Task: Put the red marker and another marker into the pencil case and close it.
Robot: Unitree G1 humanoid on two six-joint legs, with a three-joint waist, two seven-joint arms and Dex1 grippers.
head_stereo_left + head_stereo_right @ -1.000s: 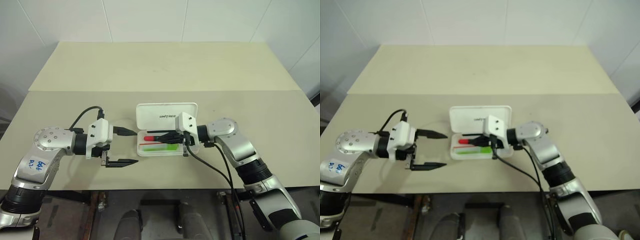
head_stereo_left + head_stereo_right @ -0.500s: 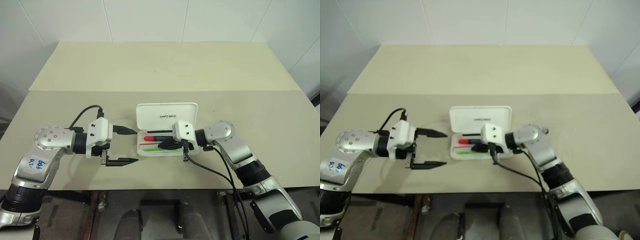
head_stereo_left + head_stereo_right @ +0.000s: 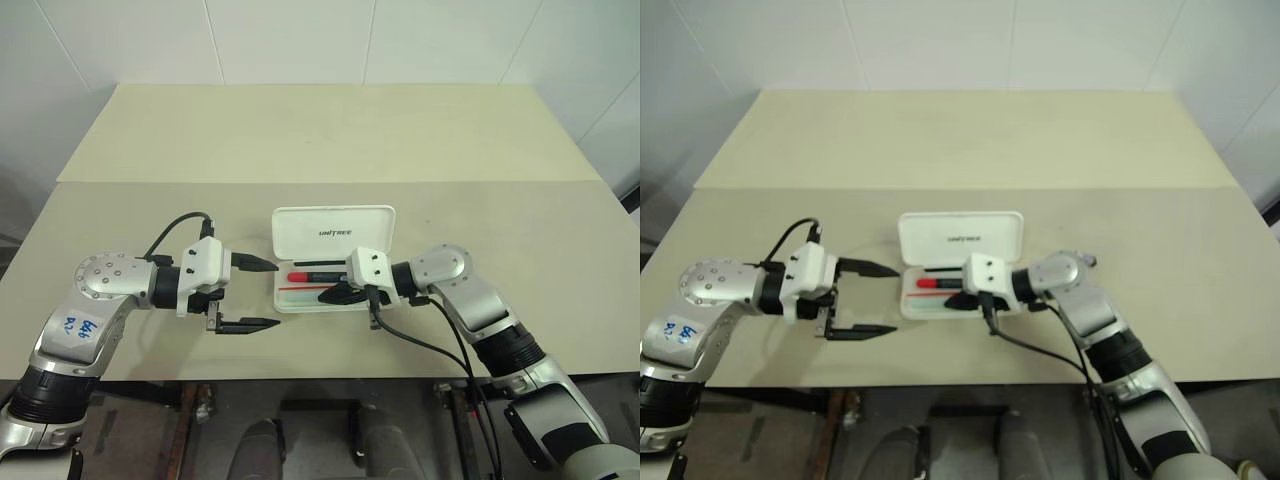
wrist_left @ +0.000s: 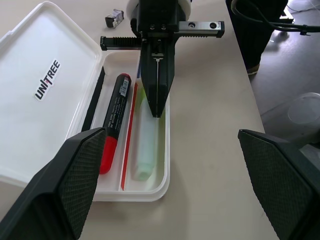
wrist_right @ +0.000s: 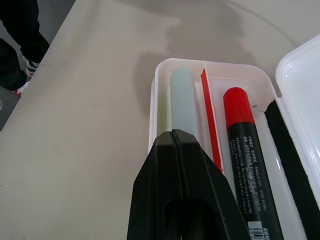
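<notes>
half the highlighter (image 4: 145, 147) under right pincer (image 4: 156, 107)

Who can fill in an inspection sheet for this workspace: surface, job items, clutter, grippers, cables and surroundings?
Surface: beige table, seam across its middle.
Job items: flat white hard-plastic pencil case lies open, lid back; slim black-barrelled red marker and chunky pale mint-green highlighter lie inside, a thin red divider between them.
Clutter: small grey-black block beyond the case.
Grippers: left gripper open, beside the case, empty; right gripper shut, its tip over the highlighter, contact unclear.
Cables: black cables run from both wrists.
Surroundings: white tiled wall; a person's dark shoe on the floor.
</notes>
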